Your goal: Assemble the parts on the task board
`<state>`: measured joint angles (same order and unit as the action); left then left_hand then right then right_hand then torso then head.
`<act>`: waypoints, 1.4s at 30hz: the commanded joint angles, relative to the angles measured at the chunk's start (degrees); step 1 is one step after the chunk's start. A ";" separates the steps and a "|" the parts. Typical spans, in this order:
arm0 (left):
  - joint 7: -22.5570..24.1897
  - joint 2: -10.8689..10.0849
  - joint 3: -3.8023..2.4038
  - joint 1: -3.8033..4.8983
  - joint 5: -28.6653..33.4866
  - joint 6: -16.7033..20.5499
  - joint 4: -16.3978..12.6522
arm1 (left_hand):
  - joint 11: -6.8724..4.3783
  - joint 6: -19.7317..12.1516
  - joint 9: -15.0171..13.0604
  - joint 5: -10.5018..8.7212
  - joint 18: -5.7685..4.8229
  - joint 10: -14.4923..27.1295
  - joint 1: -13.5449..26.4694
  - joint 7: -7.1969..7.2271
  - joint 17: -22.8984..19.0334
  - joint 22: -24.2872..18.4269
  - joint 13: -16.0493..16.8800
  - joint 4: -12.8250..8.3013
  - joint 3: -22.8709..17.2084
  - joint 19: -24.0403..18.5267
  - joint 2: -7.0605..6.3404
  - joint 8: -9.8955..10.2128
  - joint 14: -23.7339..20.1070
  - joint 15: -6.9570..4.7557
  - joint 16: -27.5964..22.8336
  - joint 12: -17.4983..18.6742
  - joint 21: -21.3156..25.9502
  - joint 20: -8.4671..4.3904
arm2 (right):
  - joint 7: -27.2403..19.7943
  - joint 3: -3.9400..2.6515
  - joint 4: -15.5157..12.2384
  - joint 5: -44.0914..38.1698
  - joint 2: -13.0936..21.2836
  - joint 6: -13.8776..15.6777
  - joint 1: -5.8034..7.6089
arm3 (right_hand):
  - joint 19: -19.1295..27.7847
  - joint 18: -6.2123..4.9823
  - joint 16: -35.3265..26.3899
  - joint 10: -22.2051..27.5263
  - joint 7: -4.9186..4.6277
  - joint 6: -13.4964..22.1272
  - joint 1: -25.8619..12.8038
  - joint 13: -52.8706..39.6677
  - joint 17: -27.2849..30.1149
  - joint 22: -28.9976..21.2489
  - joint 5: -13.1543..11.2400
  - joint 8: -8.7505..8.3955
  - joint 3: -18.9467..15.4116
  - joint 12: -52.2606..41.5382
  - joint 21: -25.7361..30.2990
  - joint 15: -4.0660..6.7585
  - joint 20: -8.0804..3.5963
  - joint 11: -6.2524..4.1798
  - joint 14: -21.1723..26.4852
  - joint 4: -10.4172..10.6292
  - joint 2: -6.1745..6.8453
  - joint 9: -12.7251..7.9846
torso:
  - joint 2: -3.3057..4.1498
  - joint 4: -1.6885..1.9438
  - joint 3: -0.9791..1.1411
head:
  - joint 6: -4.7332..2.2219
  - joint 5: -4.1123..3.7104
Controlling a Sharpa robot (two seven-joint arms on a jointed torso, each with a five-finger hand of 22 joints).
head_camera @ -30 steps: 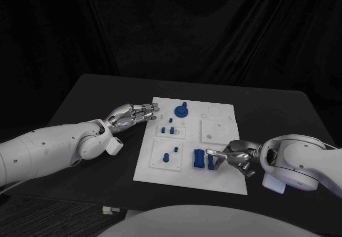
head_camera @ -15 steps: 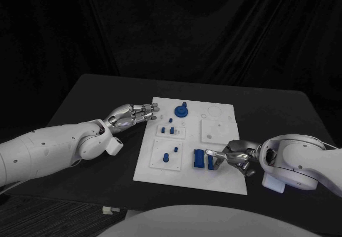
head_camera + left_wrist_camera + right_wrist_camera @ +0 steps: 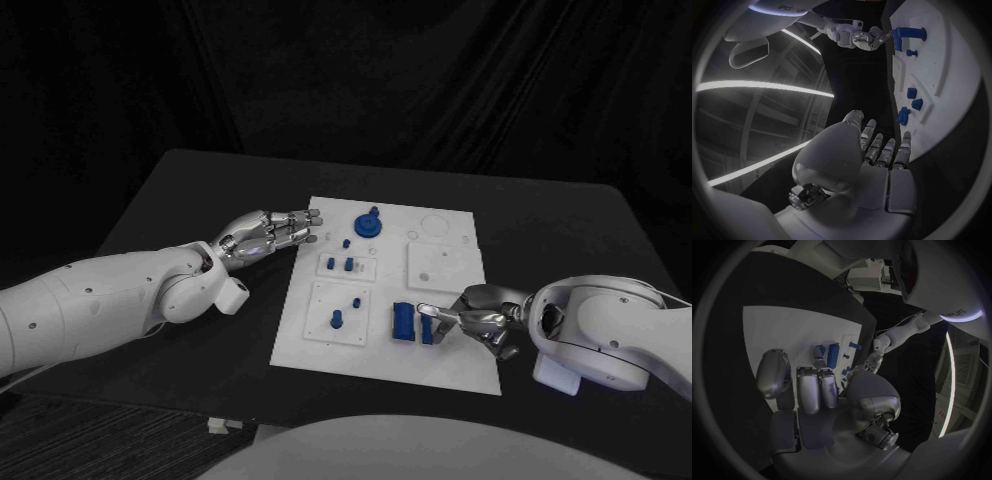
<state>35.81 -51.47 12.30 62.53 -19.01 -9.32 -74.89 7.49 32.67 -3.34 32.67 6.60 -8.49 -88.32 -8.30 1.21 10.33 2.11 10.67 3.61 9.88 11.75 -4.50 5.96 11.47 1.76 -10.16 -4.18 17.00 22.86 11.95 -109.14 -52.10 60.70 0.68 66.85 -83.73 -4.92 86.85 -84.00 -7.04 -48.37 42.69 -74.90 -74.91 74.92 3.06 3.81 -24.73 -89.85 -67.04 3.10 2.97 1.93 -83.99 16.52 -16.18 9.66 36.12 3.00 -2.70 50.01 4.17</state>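
While my right hand [image 3: 483, 318] pinches the blue block [image 3: 428, 323] on the board [image 3: 433, 262], a tilt could jam it; left hand [image 3: 267, 235] open, empty.

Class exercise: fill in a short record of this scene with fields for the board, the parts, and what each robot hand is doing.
Board: white task board on the black table
Parts: blue parts on the board
Left robot hand: at the board's far left corner, holding nothing
Right robot hand: fingers at the blue block near the board's near edge; grip cannot be told
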 commanded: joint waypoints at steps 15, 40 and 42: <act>1.04 0.01 -0.05 -0.18 0.37 -0.49 -0.10 | 0.10 0.41 -0.06 0.38 -0.50 -0.34 0.08 -0.22 0.10 -0.09 0.09 0.00 -0.54 0.52 -0.54 -0.28 0.23 -0.04 0.25 -0.31 -0.21 -0.14 | -6.03 0.01 -5.45 -9.64 2.91 5.21 -0.71 | -0.14 0.50 0.24 -6.00 -0.33 -1.77 1.23 -15.10 -2.16 9.14 -0.29 0.73 -1.53 -0.15 -0.73 -0.54 0.51 0.67 -3.86 0.02 0.43 -0.21 | -0.04 0.00 -0.01 | -0.01 -0.01; 1.07 -0.11 -0.05 -0.29 0.37 -0.48 -0.18 | 0.16 0.53 -0.07 0.39 -0.54 -0.43 0.10 -0.24 0.11 -0.11 0.10 -0.03 -0.60 0.54 -0.57 -0.31 0.26 -0.02 0.26 -0.37 -0.22 -0.13 | -2.88 0.02 -3.62 -10.63 1.43 3.36 -2.07 | 0.00 0.43 0.18 -6.00 -0.56 -0.54 1.70 -15.10 -1.79 9.04 -0.26 -0.07 -1.53 -0.15 -0.39 -0.67 0.63 0.88 -3.78 0.04 0.10 -1.11 | 0.01 0.00 0.00 | -0.01 -0.14; 1.07 -0.11 -0.05 -0.29 0.37 -0.50 -0.18 | 0.16 0.53 -0.07 0.39 -0.54 -0.43 0.10 -0.24 0.11 -0.11 0.10 -0.03 -0.60 0.54 -0.57 -0.31 0.26 -0.02 0.26 -0.37 -0.22 -0.13 | -2.80 0.02 -3.44 -10.74 1.33 3.47 -2.08 | 0.01 0.43 0.16 -6.00 -0.60 -0.36 1.76 -15.10 -1.69 9.04 -0.27 -0.13 -1.53 -0.15 -0.40 -0.69 0.65 0.91 -3.76 0.05 0.08 -1.23 | 0.00 -0.01 -0.01 | -0.01 -0.16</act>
<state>35.85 -51.66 12.29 62.34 -19.01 -9.32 -74.94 7.49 32.87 -3.32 32.67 6.60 -8.49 -88.32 -8.50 1.24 10.28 2.16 10.67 3.29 10.09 11.75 -4.49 5.96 11.47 1.76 -10.15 -4.18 16.79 18.80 11.97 -112.65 -61.94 62.06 4.22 64.93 -83.72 -4.92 86.85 -84.00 -7.60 -49.11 43.82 -74.93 -74.91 74.90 3.06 3.88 -24.72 -89.85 -67.68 2.74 3.38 2.34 -83.94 16.52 -16.07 8.48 36.12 2.99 -2.70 50.01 4.02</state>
